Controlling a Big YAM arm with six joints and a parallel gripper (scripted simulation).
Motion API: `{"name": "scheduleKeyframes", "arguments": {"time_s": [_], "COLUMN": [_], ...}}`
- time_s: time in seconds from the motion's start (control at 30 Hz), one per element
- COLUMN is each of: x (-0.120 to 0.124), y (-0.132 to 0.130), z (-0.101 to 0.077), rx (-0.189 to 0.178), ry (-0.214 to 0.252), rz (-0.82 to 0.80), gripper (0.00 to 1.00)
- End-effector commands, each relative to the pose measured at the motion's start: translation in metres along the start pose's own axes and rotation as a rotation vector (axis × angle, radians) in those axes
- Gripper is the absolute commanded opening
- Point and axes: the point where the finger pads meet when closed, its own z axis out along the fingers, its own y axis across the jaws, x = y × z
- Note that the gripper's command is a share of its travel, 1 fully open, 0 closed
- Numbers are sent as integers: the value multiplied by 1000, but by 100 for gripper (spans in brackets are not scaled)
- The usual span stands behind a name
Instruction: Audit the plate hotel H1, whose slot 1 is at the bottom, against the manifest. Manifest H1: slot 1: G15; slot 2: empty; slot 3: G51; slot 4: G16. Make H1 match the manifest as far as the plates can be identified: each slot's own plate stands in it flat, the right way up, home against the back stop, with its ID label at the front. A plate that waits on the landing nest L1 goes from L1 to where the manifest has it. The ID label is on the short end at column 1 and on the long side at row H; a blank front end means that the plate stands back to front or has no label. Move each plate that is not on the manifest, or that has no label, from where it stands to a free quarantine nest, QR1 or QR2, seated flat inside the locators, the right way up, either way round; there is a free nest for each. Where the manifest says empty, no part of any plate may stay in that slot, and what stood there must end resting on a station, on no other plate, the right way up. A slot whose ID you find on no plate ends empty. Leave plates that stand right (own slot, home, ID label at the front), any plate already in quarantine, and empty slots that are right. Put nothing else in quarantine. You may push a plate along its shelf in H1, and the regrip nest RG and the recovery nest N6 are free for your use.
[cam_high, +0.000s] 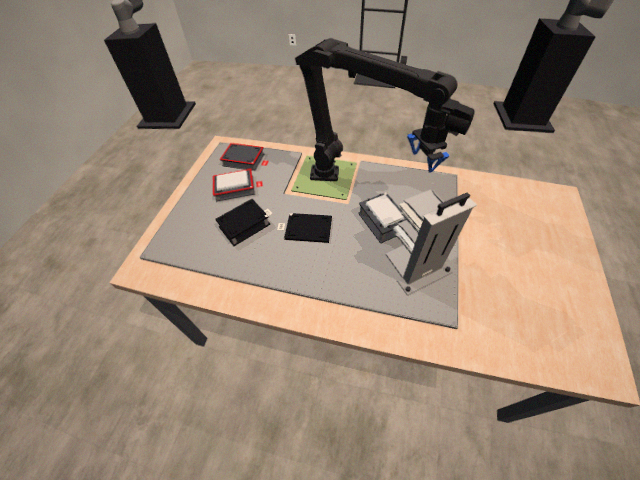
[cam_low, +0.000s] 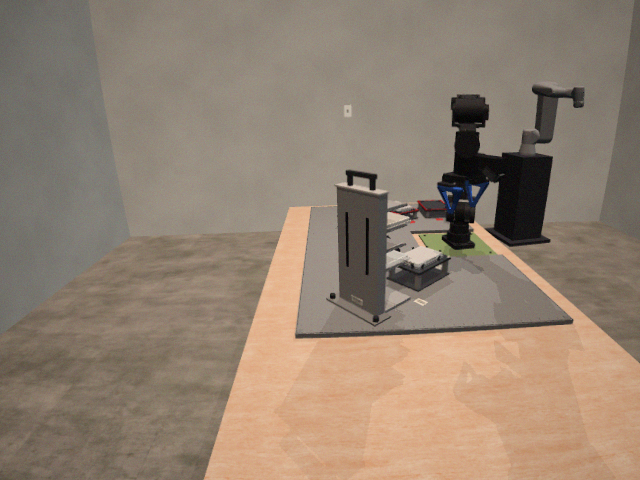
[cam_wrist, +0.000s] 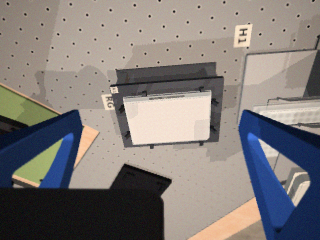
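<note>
Plate hotel H1 (cam_high: 438, 242): grey upright tower with a black carry handle, standing near the right edge of the grey perforated mat, toward the worktop's far right quarter. We see pale plates jutting from its shelves on the side facing the arm's base; which slot each occupies, and any ID text, we cannot read.

White plate (cam_wrist: 167, 119): lies flat on the dark nest labelled RG (cam_wrist: 120, 132), just beside the tower's open face. We judge it sits there so it can be regripped or its label end checked before shelving.

Gripper (cam_high: 427, 151): blue fingers spread fully wide, holding nothing, hanging high above the mat near the worktop's far edge, well apart from plate and tower. The wrist view looks down at a slant on the RG plate, a height we take to be for inspection, not grasping.

Red-framed nests, toward the far left corner: the farther one (cam_high: 241, 153) shows only a dark surface; the nearer one (cam_high: 233, 182) carries a white plate.

Two black nests (cam_high: 241, 220) (cam_high: 308, 227): mid-mat, left of centre, each with a small label tag alongside.

Green base plate (cam_high: 347, 192): at the far edge, under the arm's foot.
</note>
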Motion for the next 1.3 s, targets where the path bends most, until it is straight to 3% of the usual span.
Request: {"name": "scheduleKeyframes", "arguments": {"time_s": [0.0, 0.27, 0.33, 1.27], "x": [17, 37, 44, 129], "y": [-3, -5, -4, -11], "z": [-14, -8, -13, -12], "rx": [25, 12, 23, 21], "ry": [-18, -9, -18, -19], "rz": [121, 261, 307, 914], "gripper": [100, 100, 100, 100]}}
